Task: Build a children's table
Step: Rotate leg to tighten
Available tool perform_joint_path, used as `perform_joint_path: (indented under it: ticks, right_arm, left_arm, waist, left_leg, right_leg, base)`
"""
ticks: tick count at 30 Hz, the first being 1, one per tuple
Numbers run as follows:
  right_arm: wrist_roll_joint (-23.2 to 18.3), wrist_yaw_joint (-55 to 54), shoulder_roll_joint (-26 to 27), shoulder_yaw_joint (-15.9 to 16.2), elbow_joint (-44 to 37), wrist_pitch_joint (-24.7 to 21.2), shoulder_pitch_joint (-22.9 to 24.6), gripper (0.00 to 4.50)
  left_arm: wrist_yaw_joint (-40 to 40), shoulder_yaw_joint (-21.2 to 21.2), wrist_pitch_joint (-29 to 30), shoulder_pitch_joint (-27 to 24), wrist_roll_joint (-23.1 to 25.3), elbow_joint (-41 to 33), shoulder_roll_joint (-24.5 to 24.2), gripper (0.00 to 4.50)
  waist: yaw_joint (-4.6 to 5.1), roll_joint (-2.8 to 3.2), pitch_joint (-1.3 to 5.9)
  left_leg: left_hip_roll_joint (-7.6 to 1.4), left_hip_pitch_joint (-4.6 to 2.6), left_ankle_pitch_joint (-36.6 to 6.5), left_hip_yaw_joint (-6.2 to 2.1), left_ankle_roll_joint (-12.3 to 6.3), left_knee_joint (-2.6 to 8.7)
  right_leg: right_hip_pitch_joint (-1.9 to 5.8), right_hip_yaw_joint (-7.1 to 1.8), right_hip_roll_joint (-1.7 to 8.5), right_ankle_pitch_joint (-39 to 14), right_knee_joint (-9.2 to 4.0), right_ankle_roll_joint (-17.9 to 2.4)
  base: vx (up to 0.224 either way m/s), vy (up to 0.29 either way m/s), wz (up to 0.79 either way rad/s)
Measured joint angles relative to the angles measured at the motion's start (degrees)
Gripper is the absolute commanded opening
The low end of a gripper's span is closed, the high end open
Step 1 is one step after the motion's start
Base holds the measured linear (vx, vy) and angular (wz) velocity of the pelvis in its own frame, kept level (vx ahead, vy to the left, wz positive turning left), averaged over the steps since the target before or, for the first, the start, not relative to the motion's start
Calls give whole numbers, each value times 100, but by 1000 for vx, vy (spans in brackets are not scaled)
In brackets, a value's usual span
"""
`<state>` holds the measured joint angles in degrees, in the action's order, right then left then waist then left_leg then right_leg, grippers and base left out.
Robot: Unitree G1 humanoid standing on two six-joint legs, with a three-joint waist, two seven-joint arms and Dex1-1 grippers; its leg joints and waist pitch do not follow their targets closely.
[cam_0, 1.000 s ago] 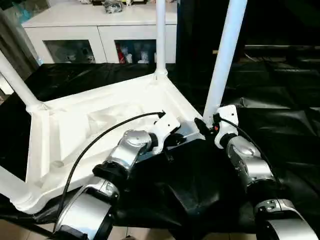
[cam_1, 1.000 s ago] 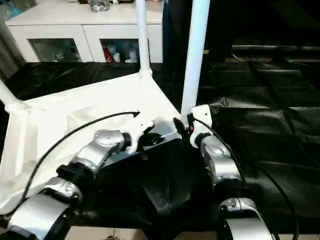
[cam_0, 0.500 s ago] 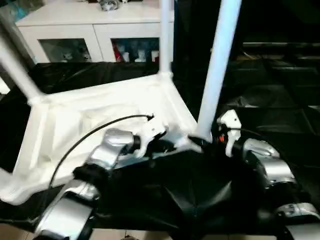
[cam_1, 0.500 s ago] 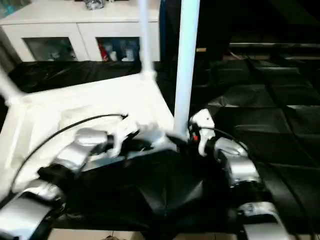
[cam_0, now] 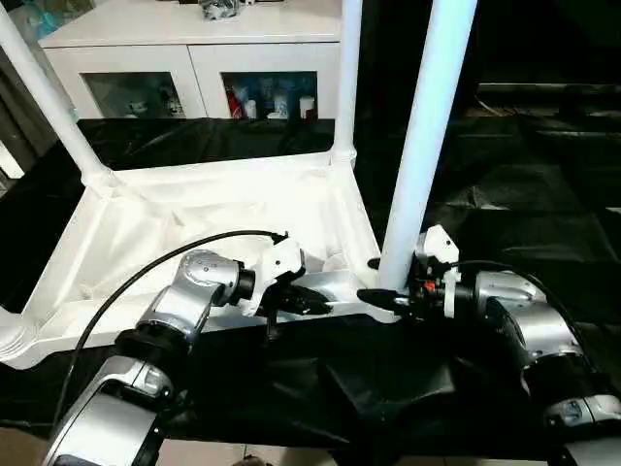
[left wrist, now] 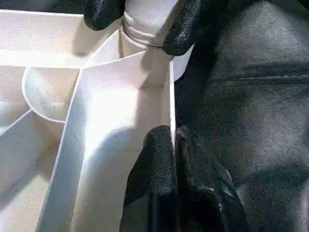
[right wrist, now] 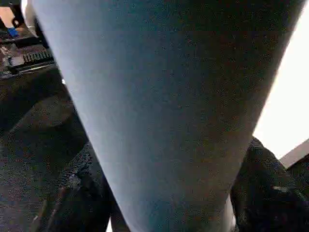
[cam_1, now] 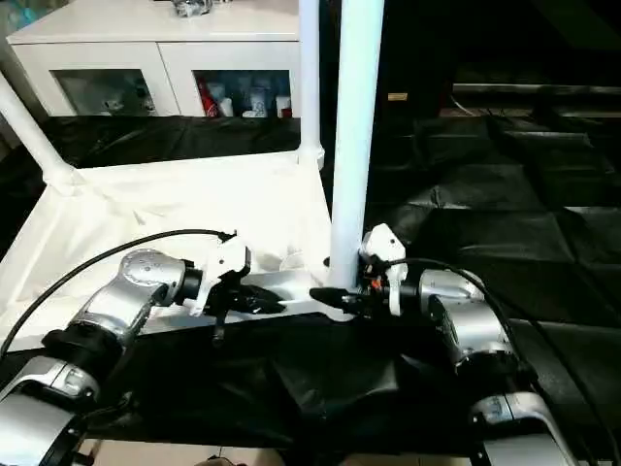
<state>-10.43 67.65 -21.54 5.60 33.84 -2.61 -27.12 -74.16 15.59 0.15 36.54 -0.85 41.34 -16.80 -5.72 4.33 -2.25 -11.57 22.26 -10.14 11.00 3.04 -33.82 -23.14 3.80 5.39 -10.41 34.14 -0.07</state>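
Left gripper pinches the tabletop rim; right gripper clasps the near leg.

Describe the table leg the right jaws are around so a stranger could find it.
On the black sheet lies an upturned white tabletop. The leg rises from its near right corner, beside the right gripper. It is nearest the camera, looking thickest.
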Motion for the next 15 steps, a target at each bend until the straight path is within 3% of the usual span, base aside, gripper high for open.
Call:
perform_joint_path:
  ticks: [2, 8, 15]
  right_arm:
    - [-6, -147, 19, -26, -29, -45, 40, 264]
    - [229, -1901, 507, -441, 184, -3, 36, 261]
    - [516, -4355, 1281, -952, 649, -44, -357, 261]
  left_arm:
    - [134, -2, -2, 4, 27, 34, 48, 0]
    - [1356, -71, -4, 336, 234, 613, 637, 0]
    - [2788, -182, 126, 703, 411, 1181, 1297, 0]
  waist:
    - [-6, 0, 0]
    - [20, -1, 1]
    - [78, 30, 11]
  left_leg:
    - [-2, -1, 0, 5, 0, -3]
    - [-4, -25, 1, 27, 1, -7]
    - [1, -31, 1, 27, 1, -5]
  right_leg:
    - [1, -1, 1, 0, 2, 0]
    - [20, -12, 7, 11, 2, -15]
    - [29, -13, 11, 11, -5, -11]
  base:
    - [0, 0, 0]
    - [0, 0, 0]
    - [0, 0, 0]
